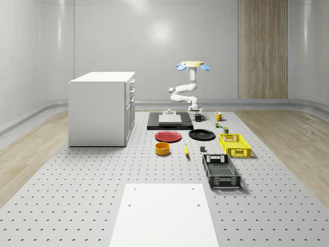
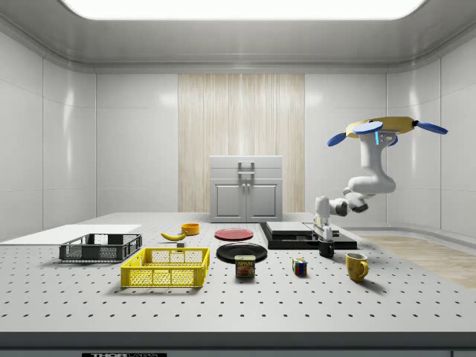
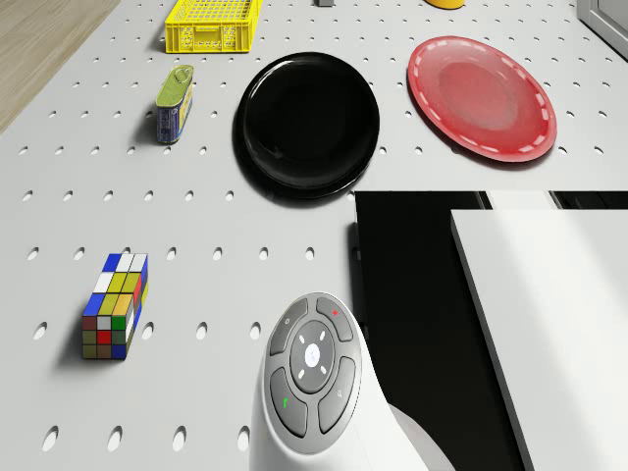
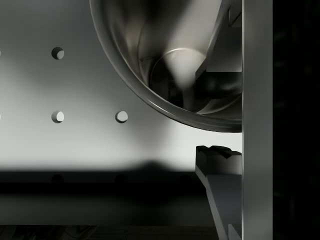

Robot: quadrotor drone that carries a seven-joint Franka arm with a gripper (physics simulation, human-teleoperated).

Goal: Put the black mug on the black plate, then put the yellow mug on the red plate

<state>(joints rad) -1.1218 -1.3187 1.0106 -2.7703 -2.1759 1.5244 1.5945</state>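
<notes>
black mug (image 2: 326, 248) sits on the desk (image 1: 103, 170) just beside the dark platform, far of the black plate (image 1: 201, 135). drone (image 1: 192, 65) hovers above it, arm reaching down. hand (image 4: 217, 112) straddles the mug's rim, one finger inside, one outside, not visibly pinching yet. thin-wall grip could slip or tip the mug.

A matt grey metal desk (image 1: 77, 175) dotted with small round holes carries a glossy black round plate (image 3: 307, 123) and a smoother, semi-gloss red round plate (image 3: 482, 96). The glossy black mug (image 4: 165, 60) shows a polished, mirror-like inner wall. Yellow (image 1: 235, 144) and black (image 1: 221, 171) crates look like moulded plastic lattice. The floor (image 1: 31, 154) beside the desk is pale wood planking.
</notes>
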